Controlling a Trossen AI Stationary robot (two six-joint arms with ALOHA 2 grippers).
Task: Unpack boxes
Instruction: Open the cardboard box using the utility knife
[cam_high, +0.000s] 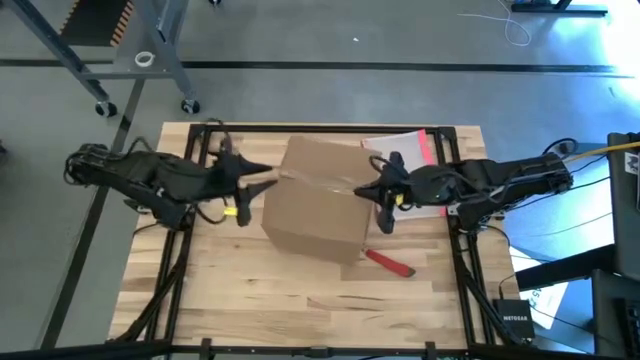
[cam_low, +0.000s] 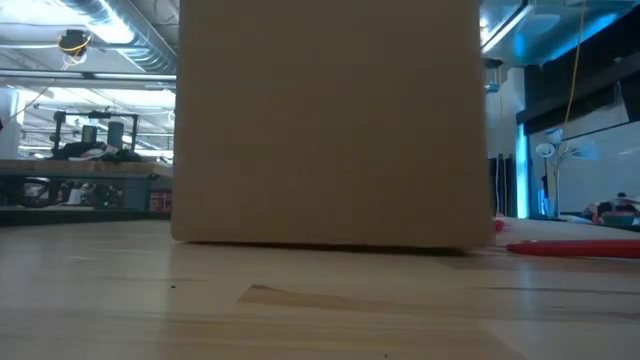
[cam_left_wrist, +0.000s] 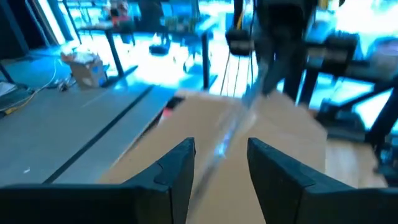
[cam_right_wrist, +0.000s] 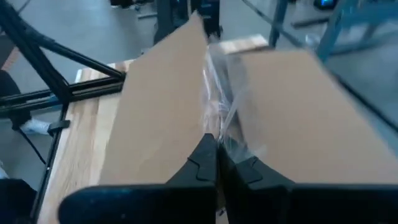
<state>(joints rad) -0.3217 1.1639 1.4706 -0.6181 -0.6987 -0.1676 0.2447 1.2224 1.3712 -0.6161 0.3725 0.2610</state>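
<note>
The brown corrugated box sits mid-desk, its flat face filling the low view. The right gripper at its 3 o'clock edge has its fingers pinched together on crinkled clear tape along the seam. At 9 o'clock, the left gripper holds its fingers narrowly apart over the box top.

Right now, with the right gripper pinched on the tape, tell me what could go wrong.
1. The right gripper is shut on the clear tape along the cardboard box seam; pulling may lift or drag the box rather than peel the tape.
2. The left gripper is open at the box's opposite end without gripping it, so the box may slide.
3. A red-handled tool lies beside the box and could get knocked off the table.
</note>
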